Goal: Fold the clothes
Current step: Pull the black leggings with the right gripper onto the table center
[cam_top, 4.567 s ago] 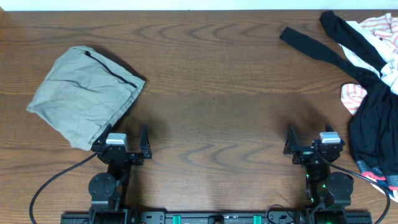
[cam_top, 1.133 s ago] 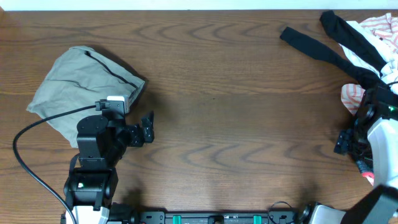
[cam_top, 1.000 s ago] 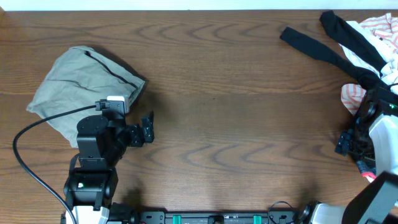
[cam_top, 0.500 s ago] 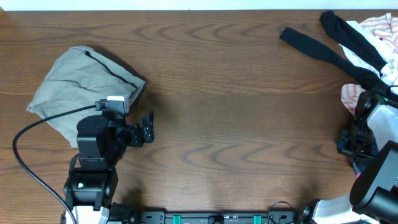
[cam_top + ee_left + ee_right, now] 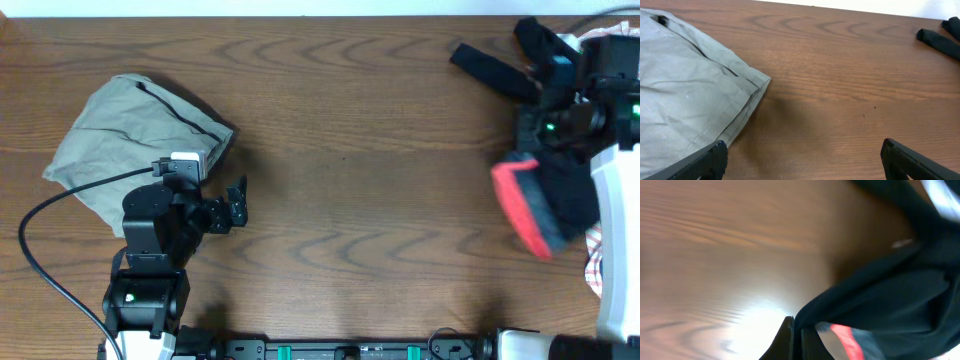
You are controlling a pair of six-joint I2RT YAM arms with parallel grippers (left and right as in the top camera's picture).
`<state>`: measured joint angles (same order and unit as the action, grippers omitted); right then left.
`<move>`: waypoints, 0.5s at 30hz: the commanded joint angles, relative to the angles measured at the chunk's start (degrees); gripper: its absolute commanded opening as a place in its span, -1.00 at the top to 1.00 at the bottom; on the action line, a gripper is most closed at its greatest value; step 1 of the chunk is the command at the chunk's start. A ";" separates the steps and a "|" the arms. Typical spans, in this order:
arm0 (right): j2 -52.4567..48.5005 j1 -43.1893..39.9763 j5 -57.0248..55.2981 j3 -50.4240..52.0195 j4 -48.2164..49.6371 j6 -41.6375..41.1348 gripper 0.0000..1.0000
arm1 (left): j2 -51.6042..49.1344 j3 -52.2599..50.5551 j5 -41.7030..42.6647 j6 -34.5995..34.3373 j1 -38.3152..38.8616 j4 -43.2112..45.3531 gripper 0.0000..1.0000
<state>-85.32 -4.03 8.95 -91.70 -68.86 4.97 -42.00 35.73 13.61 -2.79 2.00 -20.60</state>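
Observation:
The clothes, black leggings [image 5: 565,190] with a grey waistband edged in red [image 5: 522,208], hang blurred in the air at the right side of the overhead view. One narrow leg [image 5: 490,68] still lies on the table at the back. My right gripper [image 5: 542,140] is shut on the black fabric; in the right wrist view the gripper [image 5: 798,341] pinches a fold of the leggings [image 5: 880,300] between its fingers. My left gripper [image 5: 235,205] stands open near the front left, and the left wrist view shows this gripper [image 5: 802,156] with nothing in it.
A khaki-grey drawstring garment [image 5: 135,150] lies folded at the left, just beside the left gripper, and its corner shows in the left wrist view [image 5: 685,100]. A red-striped garment [image 5: 592,268] lies at the right edge. Bare wooden table [image 5: 360,170] spans the middle.
My right gripper has shut on the leggings and swung up and away from the front edge, lifting the waistband off the pile. The left arm has risen a little and turned.

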 commanded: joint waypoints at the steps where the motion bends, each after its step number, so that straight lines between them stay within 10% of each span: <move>1: 1.09 8.24 11.21 -1.40 2.60 0.57 0.97 | 0.15 1.16 0.74 -0.09 0.11 0.22 -0.96; 15: -8.26 32.79 10.75 -1.33 15.06 0.20 0.96 | 0.15 1.16 0.74 -0.11 0.11 0.20 -0.96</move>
<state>-91.68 26.44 18.68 -92.75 -54.83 5.04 -42.00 35.73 13.61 -2.79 1.98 -20.58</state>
